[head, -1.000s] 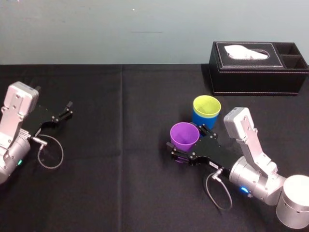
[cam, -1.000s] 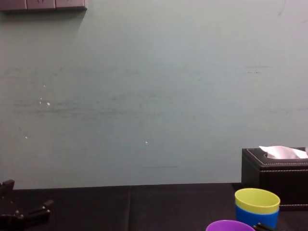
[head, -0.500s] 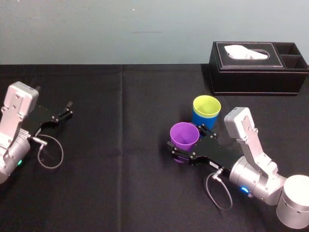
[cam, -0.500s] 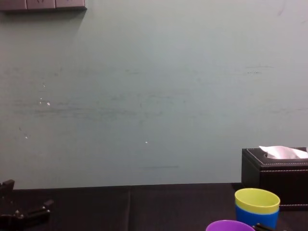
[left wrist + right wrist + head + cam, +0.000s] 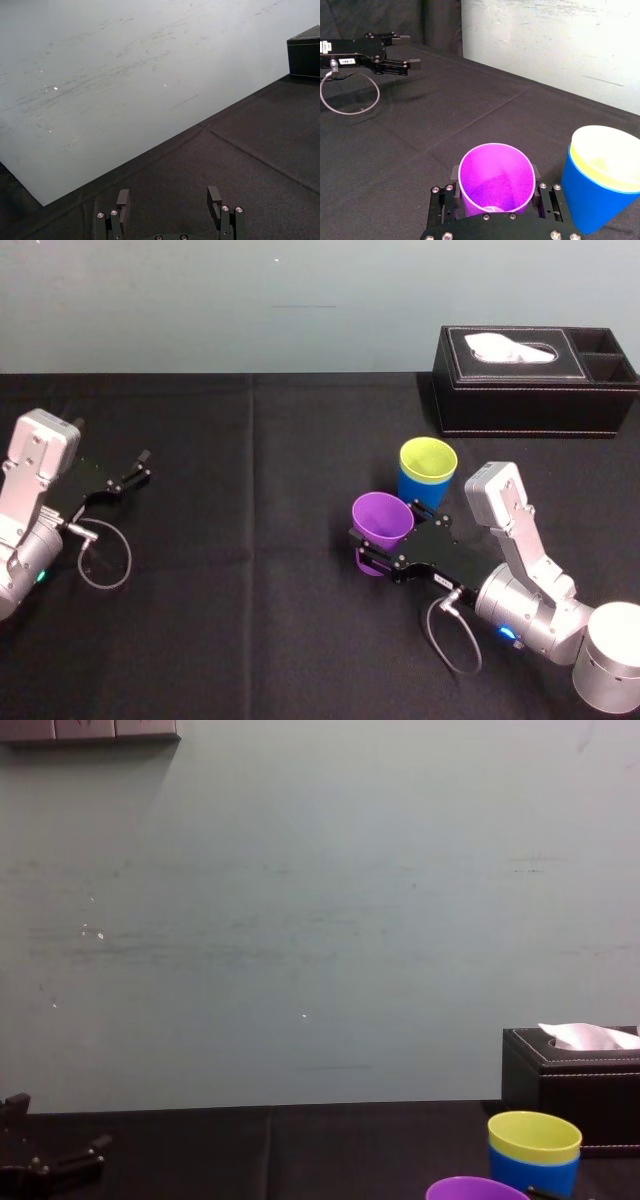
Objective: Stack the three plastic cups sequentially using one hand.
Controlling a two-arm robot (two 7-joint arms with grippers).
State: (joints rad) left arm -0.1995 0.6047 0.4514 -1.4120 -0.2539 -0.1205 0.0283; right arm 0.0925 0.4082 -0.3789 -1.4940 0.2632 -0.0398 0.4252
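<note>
Worktop [image 5: 250,620] clothed black, pale wall [image 5: 200,300] behind, right gripper [image 5: 385,542] jaws clamped round purple cup [image 5: 381,517], left gripper [image 5: 146,466] parked, jaws apart.

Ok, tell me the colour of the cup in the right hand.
Purple. The cup in the right hand shows best in the right wrist view.

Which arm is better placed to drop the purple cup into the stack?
Right. The right gripper grips the purple cup beside the yellow-green cup nested in the blue cup; the left gripper sits open far across the table.
</note>
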